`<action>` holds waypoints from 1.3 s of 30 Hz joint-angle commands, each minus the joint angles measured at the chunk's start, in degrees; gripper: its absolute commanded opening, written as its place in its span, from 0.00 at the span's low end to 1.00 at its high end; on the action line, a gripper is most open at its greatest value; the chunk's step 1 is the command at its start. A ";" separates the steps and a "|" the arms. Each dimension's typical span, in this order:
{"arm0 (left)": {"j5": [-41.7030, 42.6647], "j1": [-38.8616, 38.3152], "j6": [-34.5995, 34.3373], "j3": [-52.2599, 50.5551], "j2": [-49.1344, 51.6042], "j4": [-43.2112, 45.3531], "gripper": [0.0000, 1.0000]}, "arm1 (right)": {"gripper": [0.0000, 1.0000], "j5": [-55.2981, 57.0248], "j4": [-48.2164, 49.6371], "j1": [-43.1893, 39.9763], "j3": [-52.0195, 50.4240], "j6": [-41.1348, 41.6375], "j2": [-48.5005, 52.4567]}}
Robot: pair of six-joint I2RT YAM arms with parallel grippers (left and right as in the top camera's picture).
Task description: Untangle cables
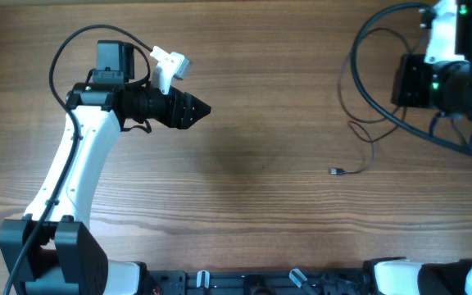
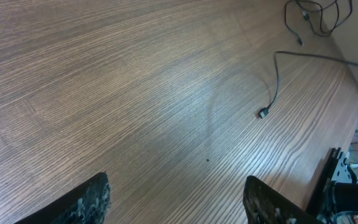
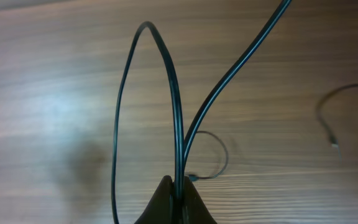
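1. From overhead: shows left gripper (image 1: pixel 197 109) above the table (image 1: pixel 260 221), with thin cables (image 1: pixel 352 171) lying well to the right.
2. From left wrist: finds jaws standing apart, holding nothing, and a plug (image 2: pixel 263 113) flat on the wood ahead.
3. From right wrist: shows right gripper (image 3: pixel 179 190) pinched together on looping black cable strands.

No text, label, brand, number or sign can be read in any view.
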 commanded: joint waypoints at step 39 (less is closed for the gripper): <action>0.07 -0.24 1.20 0.20 0.48 -2.16 0.70 | 0.04 21.57 10.75 -56.61 1.22 20.94 21.94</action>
